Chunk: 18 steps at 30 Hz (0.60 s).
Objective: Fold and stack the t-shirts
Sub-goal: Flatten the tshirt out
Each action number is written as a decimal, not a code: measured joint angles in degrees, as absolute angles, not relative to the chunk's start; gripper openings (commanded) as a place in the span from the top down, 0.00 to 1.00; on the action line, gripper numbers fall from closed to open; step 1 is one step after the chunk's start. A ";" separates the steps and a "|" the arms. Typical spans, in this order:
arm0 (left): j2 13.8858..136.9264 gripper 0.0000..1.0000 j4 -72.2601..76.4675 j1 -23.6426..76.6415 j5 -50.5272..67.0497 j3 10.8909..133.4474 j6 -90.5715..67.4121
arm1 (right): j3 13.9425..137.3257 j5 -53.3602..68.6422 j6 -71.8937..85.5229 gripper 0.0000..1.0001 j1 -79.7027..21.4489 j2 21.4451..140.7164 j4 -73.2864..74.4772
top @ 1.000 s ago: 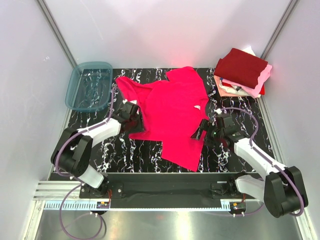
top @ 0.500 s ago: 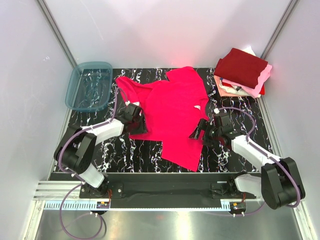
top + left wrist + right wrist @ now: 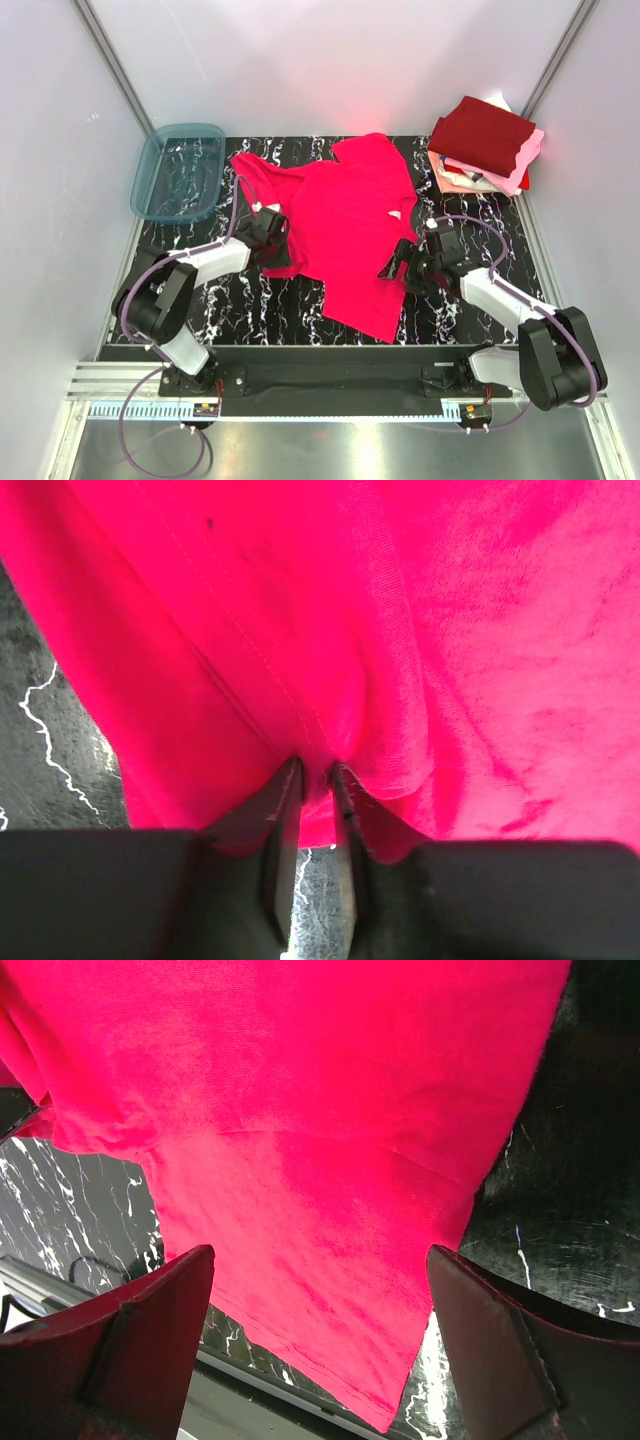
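A bright pinkish-red t-shirt (image 3: 345,215) lies spread flat on the black marbled table (image 3: 260,300). My left gripper (image 3: 272,240) sits at the shirt's left edge. In the left wrist view my left gripper (image 3: 315,770) has its jaws almost together, pinching a fold of the red cloth (image 3: 330,680). My right gripper (image 3: 396,265) hovers at the shirt's right edge. In the right wrist view my right gripper (image 3: 318,1252) is wide open above the shirt's sleeve (image 3: 330,1360), holding nothing. Folded t-shirts are stacked at the back right, a dark maroon one (image 3: 482,132) on top.
A translucent blue-grey tub (image 3: 178,170) stands at the back left corner. Under the maroon shirt show pale pink (image 3: 525,165) and salmon (image 3: 450,182) layers. White walls enclose the table on three sides. A metal rail (image 3: 330,408) runs along the near edge.
My left gripper has narrowed onto the shirt's left edge and now pinches the cloth. The right gripper crept slightly left toward the shirt and stays open.
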<state>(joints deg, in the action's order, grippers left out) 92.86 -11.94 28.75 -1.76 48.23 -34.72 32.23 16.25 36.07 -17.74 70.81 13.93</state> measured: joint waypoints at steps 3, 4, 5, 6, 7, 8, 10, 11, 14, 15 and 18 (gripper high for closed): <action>92.86 0.90 -12.03 28.86 -1.78 48.34 -34.83 | 32.23 16.47 36.05 0.07 -17.74 71.18 13.78; 92.84 0.94 -12.45 28.91 -1.80 48.53 -34.83 | 32.23 16.64 36.07 0.07 -17.74 71.33 13.67; 92.84 0.96 -12.78 28.93 -1.83 48.73 -34.81 | 32.23 16.75 36.07 0.07 -17.74 71.46 13.58; 92.82 0.97 -13.32 28.95 -1.93 48.97 -34.74 | 32.25 16.84 36.07 0.07 -17.74 71.59 13.54; 92.73 1.00 -14.04 28.97 -2.07 49.21 -34.70 | 32.27 16.99 36.07 0.07 -17.74 71.75 13.52; 92.60 1.00 -14.72 28.97 -2.22 49.43 -34.63 | 32.32 17.12 36.05 0.07 -17.74 71.96 13.52; 92.01 1.00 -16.45 28.97 -2.59 49.84 -34.52 | 32.36 17.21 36.05 0.07 -17.74 72.29 13.47; 91.55 1.00 -17.10 28.97 -2.79 49.95 -34.50 | 32.38 17.23 36.05 0.07 -17.74 72.36 13.47; 89.21 1.00 -19.70 28.97 -3.40 50.57 -34.37 | 32.60 17.23 36.05 0.08 -17.74 72.60 13.47; 88.40 1.00 -20.32 28.97 -3.57 50.78 -34.35 | 32.73 17.23 36.03 0.09 -17.74 72.62 13.47; 85.60 1.00 -22.39 28.97 -4.27 51.96 -34.26 | 33.80 17.19 35.68 0.14 -17.74 72.60 14.83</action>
<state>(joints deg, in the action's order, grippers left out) 85.60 -22.39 28.97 -4.27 51.96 -34.26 33.80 17.19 35.68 -17.74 72.60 14.83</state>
